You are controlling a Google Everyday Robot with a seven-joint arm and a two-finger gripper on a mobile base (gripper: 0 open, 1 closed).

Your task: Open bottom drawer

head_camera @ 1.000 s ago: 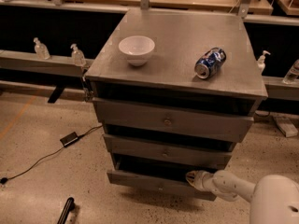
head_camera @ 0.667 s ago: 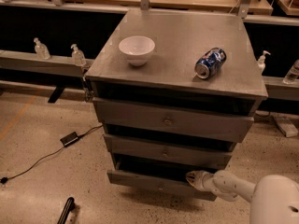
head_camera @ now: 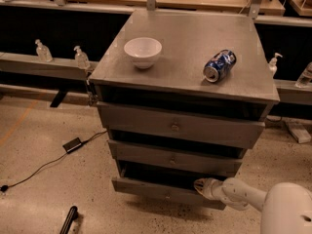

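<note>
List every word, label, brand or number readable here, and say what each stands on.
Nothing here can be read.
Blue can on the cabinet top: white print, too blurred to read.
Pump bottles on the ledge behind: any labels are too small to read.
White bowl, bottom drawer and the gripper at that drawer's right end: no lettering shows.

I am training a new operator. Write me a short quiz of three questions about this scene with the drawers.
1. True or false: the blue can stands upright on the cabinet top.
2. Where is the gripper?
A) over the cabinet top
B) at the upper edge of the bottom drawer, right part
C) out of view
3. How many grey drawers are under the cabinet top?
Key: 1 false, it lies on its side; 2 B; 3 three.
</note>
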